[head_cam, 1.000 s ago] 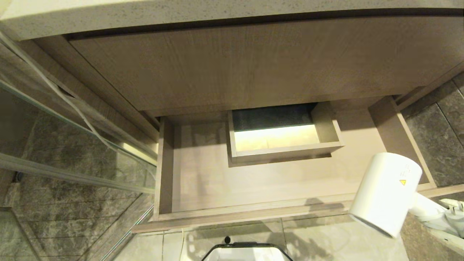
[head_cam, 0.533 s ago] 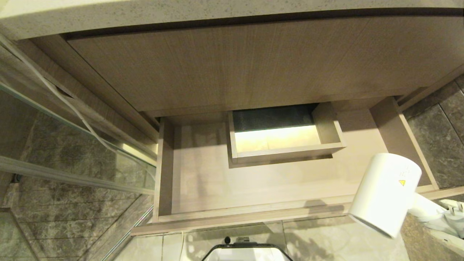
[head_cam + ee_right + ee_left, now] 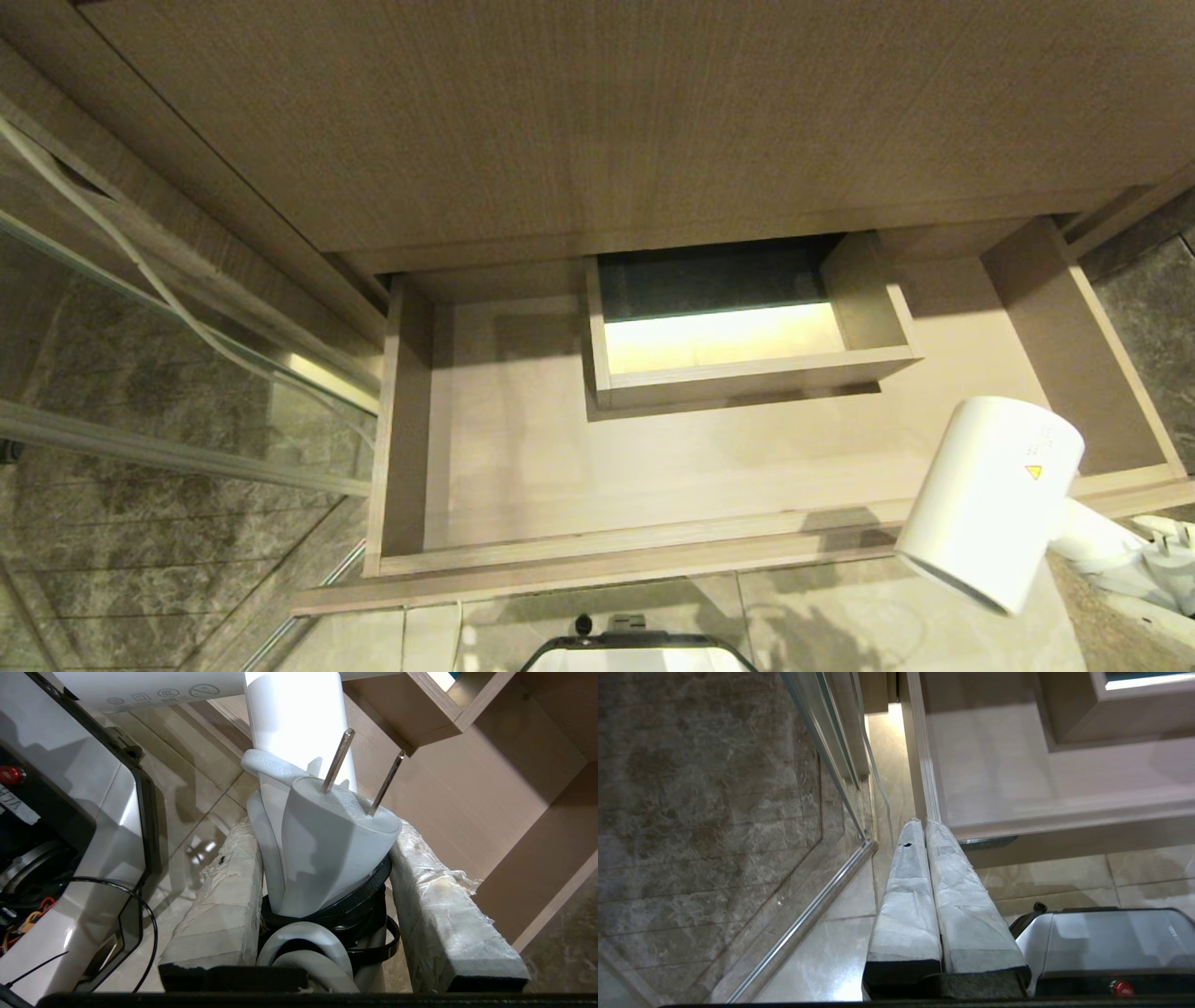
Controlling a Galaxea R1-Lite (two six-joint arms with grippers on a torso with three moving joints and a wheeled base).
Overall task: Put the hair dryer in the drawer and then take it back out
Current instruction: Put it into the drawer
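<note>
Looking left to right, you find the left gripper (image 3: 924, 823) parked low beside the drawer's (image 3: 607, 560) front corner, its wrapped fingers pressed together on nothing. The hair dryer (image 3: 990, 499) hangs over the open drawer's right front edge, its handle cut off at the frame edge. A yellow warning triangle and a row of certification symbols read on its barrel; the cord's print is illegible. The right gripper (image 3: 327, 877) pinches the handle, cord and plug (image 3: 334, 840).
</note>
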